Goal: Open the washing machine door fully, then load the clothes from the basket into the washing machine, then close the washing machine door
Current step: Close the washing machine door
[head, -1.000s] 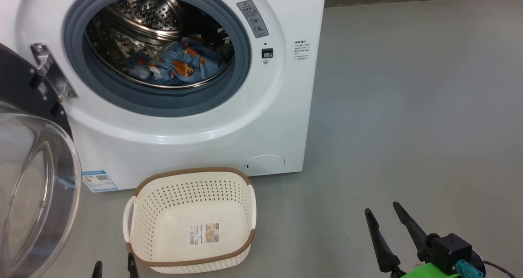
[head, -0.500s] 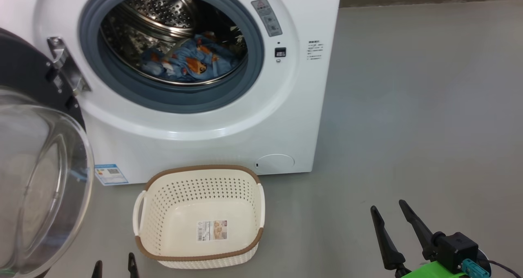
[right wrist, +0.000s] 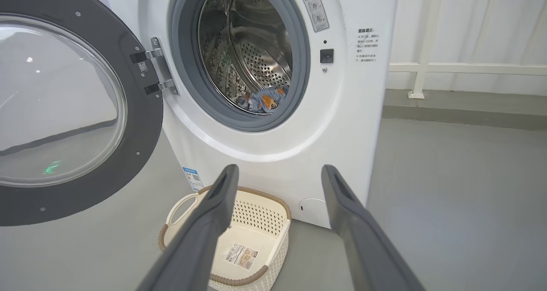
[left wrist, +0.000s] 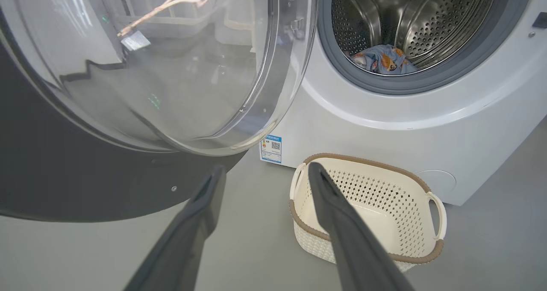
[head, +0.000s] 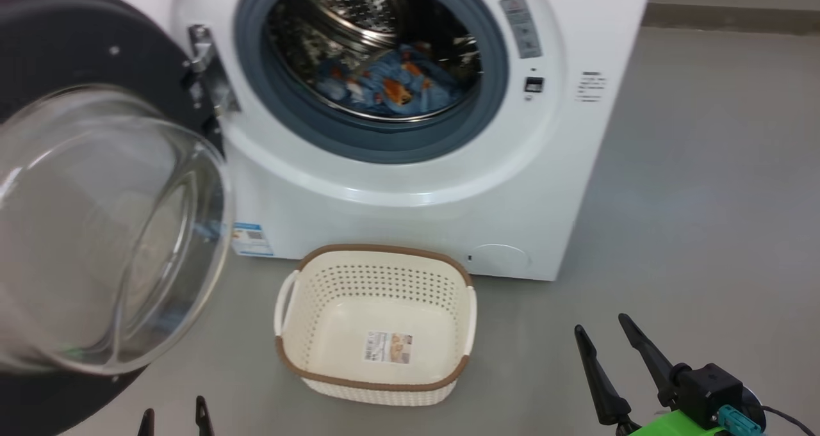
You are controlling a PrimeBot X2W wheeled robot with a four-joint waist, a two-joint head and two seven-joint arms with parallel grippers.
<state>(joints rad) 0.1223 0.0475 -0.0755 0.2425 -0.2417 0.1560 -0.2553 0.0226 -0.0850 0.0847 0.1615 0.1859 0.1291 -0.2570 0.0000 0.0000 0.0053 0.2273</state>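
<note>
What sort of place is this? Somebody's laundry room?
Probably a laundry corner in a bare test room rather than a home: a white washing machine stands alone on a plain grey floor, with an empty basket before it.

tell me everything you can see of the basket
The basket is a small cream plastic tub with perforated walls, a brown woven-look rim and a loop handle at each end. A label sticks to its base; otherwise it is empty. It stands upright on the grey floor, close before the washer; whether they touch is unclear.
</note>
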